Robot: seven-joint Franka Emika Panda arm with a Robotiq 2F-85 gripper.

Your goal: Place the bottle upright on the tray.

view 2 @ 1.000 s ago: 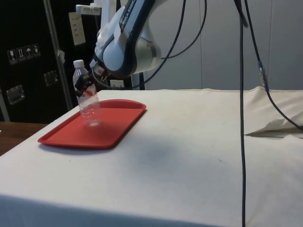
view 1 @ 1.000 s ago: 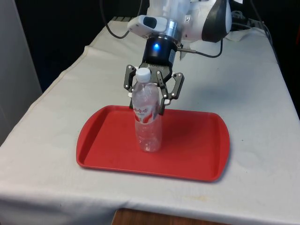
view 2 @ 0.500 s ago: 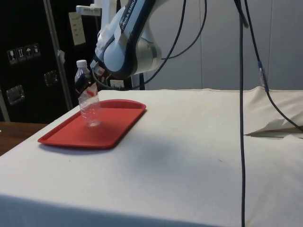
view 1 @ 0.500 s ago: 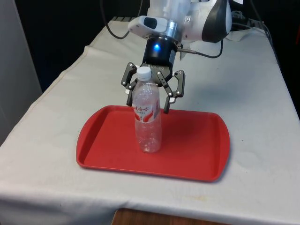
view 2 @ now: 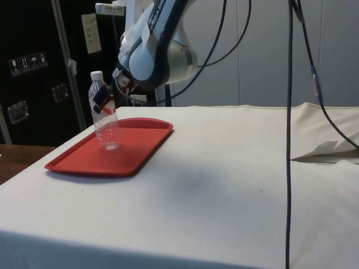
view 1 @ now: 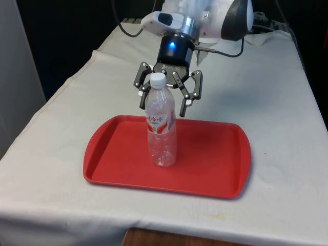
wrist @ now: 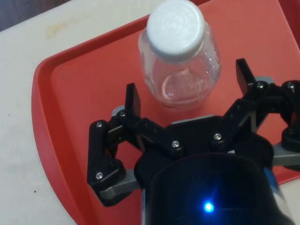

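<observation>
The bottle (view 1: 161,124) stands upright on the red tray (view 1: 215,169), a little left of the frame's centre in the front view, white cap up and a red label round its middle. The gripper (view 1: 163,100) hangs just behind its upper part with fingers (wrist: 133,99) spread wide and apart from the plastic, as far as I can judge. In the side view the bottle (view 2: 104,119) sits at middle left on the tray (view 2: 134,154), the gripper (view 2: 106,101) close by its shoulder.
</observation>
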